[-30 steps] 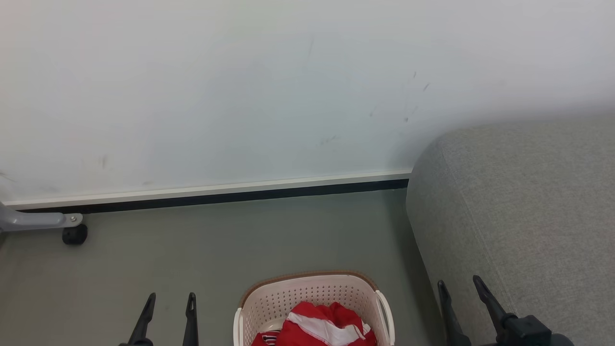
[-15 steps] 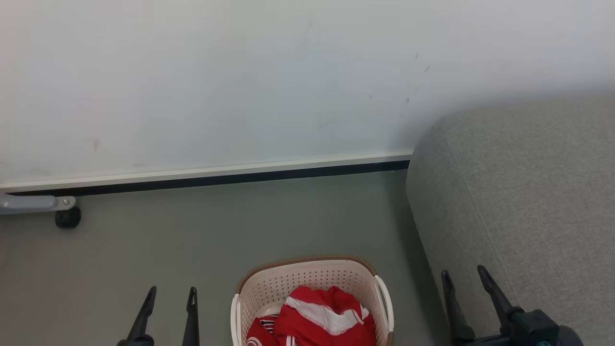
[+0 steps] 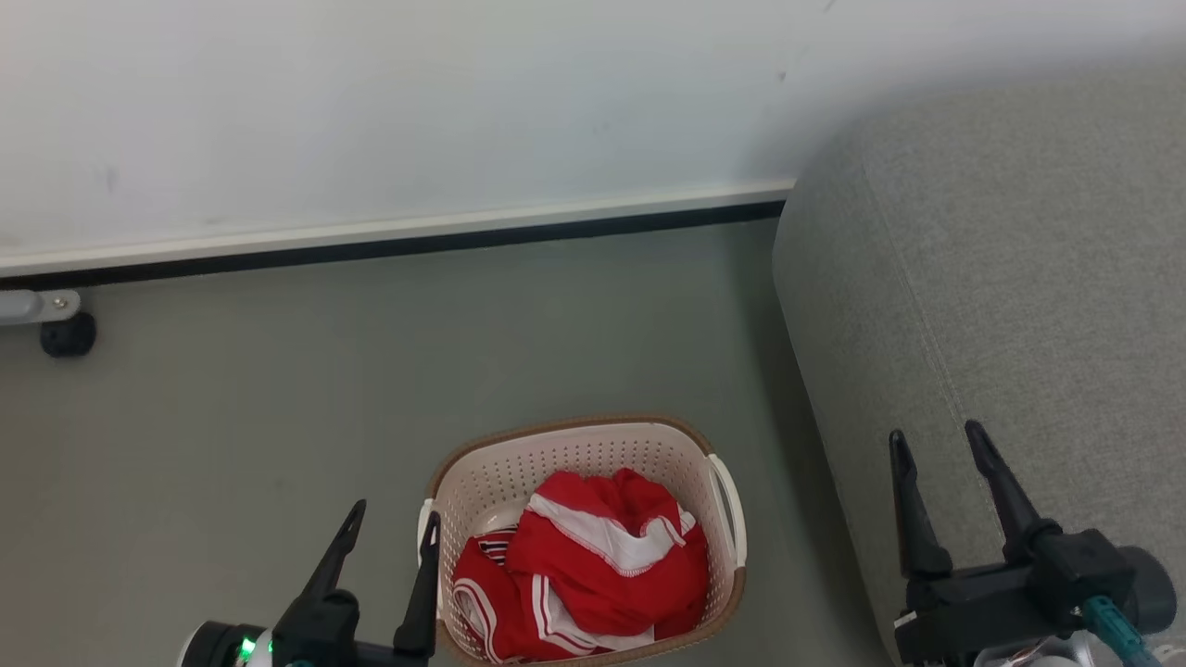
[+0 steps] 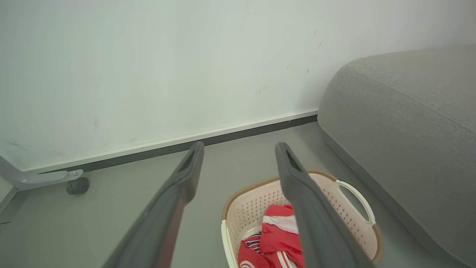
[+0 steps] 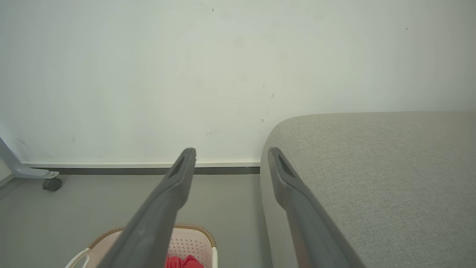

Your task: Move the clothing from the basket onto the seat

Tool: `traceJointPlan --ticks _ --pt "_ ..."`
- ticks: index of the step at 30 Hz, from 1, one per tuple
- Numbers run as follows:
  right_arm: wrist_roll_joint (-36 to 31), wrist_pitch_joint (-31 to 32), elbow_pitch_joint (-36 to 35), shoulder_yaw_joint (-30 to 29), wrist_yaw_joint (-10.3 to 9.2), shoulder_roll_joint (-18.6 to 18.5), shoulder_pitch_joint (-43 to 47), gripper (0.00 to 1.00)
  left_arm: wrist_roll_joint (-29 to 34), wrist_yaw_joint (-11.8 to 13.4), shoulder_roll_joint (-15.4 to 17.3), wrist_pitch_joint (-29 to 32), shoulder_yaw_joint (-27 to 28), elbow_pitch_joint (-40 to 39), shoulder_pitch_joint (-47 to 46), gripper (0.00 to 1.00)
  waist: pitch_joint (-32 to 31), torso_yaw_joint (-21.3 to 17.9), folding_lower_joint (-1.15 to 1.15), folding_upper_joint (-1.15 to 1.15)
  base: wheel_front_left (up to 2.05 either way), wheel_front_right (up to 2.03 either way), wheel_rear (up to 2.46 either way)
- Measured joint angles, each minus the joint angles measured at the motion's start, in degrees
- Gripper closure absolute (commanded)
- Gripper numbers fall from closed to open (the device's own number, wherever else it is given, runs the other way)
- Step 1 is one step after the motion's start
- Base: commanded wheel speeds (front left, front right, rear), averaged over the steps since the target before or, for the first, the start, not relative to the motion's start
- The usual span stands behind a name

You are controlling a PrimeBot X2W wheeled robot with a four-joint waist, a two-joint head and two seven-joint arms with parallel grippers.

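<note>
Snagging looms: wide, empty fingers of the left gripper [image 3: 396, 523], beside the basket [image 3: 574, 454], could tip it, missing the clothing [image 3: 602, 574].

Setting: plain indoor room, furnished like a home living area.
- Sofa [image 3: 1001, 278]: large, grey woven fabric, rounded edges.
- Wall [image 3: 371, 111]: behind the sofa; white, bare, lightly scuffed.
- Skirting board [image 3: 417, 229]: white over a dark strip, running out from the sofa's end.
- Floor [image 3: 278, 389]: smooth grey-green, beside the sofa.
- Laundry basket [image 3: 574, 463]: cream plastic, brown rim, near the sofa's side, holding red clothes [image 3: 602, 565].
- Grey metal leg [image 3: 23, 306] on a black caster [image 3: 67, 335]: well apart from the sofa.
</note>
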Motion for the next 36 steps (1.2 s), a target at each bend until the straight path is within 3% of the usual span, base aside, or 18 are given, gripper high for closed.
traceJointPlan --ticks 16,36 --pt "-2.32 -0.42 -5.61 -1.67 -0.26 -0.25 -7.46 0.00 3.10 -2.48 -2.94 1.70 -6.92 11.65 -12.28 0.00 11.65 -4.33 0.01 0.00 0.00 0.00 0.00" --pt "-4.33 -0.43 -12.87 -2.26 -0.26 0.54 -17.54 0.00 6.25 -4.50 -3.74 3.21 -14.23 22.06 -25.00 0.00 26.85 -8.63 0.01 0.01 0.00 0.00 0.00"
